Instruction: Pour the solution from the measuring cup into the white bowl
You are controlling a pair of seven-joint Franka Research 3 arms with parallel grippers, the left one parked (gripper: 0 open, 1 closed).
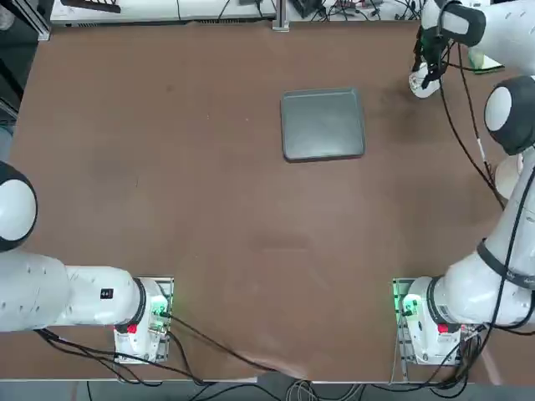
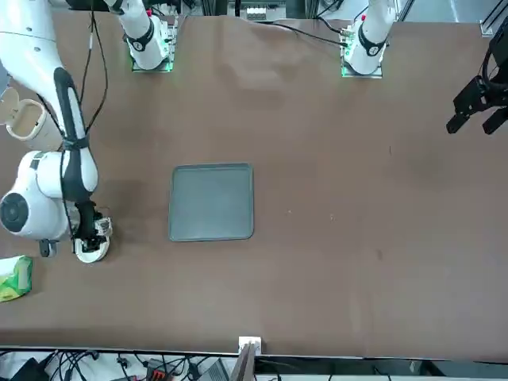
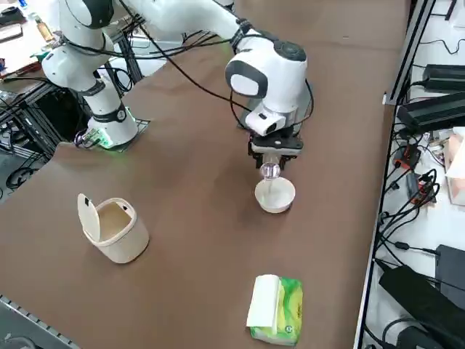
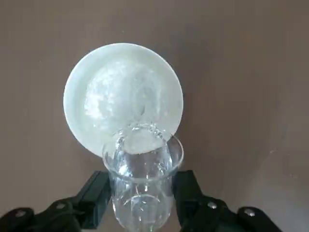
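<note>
The measuring cup [image 4: 142, 180] is a small clear glass, and my right gripper [image 4: 141, 191] is shut on it, one black finger [image 4: 94, 197] on each side. It is tipped with its rim over the near edge of the white bowl [image 4: 123, 92], whose inside shows watery glints. In the right side view the gripper [image 3: 275, 154] hangs straight above the bowl [image 3: 275, 196] with the cup [image 3: 270, 171] just over it. From overhead the bowl [image 1: 420, 84] sits at the far right of the table, partly covered by the gripper [image 1: 430, 68].
A dark grey tray [image 1: 323, 124] lies mid-table, well left of the bowl. A cream mug-like vessel with a lid [image 3: 112, 229] and a green tissue pack [image 3: 275, 309] stand near the table's right edge. Cables run along that edge.
</note>
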